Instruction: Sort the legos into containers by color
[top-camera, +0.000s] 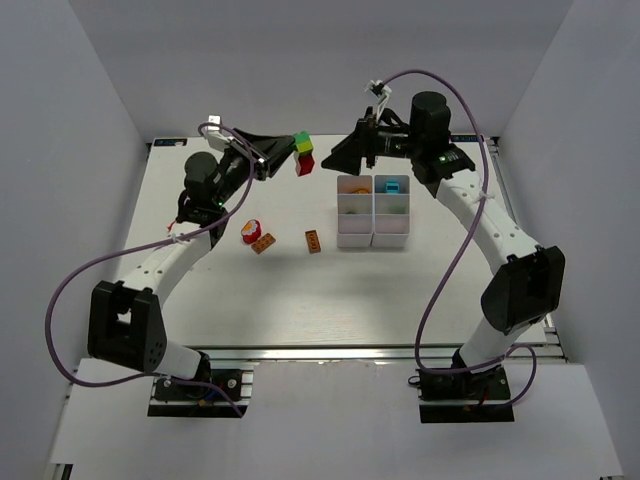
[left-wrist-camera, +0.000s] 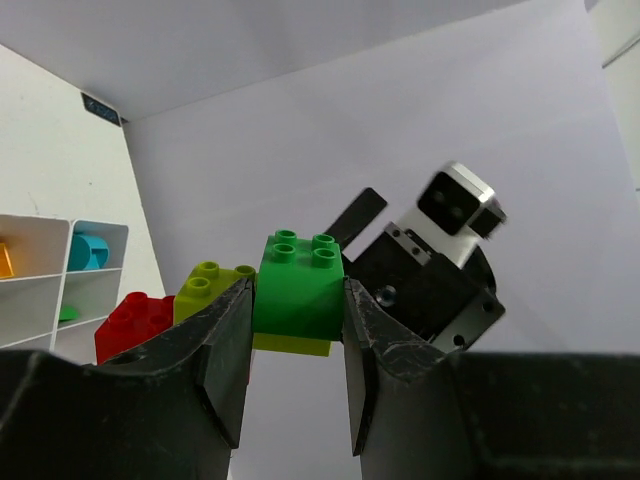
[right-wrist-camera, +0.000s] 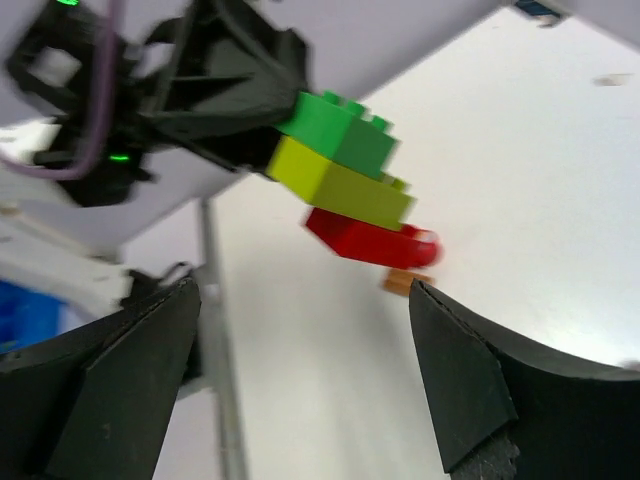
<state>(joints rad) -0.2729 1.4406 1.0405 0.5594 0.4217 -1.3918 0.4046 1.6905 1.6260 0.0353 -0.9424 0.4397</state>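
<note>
Left claw (left-wrist-camera: 297, 315) pinches green lego (left-wrist-camera: 297, 280); right claw (right-wrist-camera: 302, 292) gapes nearby.

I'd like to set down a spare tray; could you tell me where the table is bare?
Bare: the near stretch of table, between the arms, nearer than the loose bricks and the tray. Crowded: the far side, where the left gripper holds a brick stack before the right gripper.

The legos (left-wrist-camera: 297, 290) are smooth glossy plastic, the left claw (left-wrist-camera: 296, 302) scuffed matt black, the tray (top-camera: 355, 240) white plastic.
</note>
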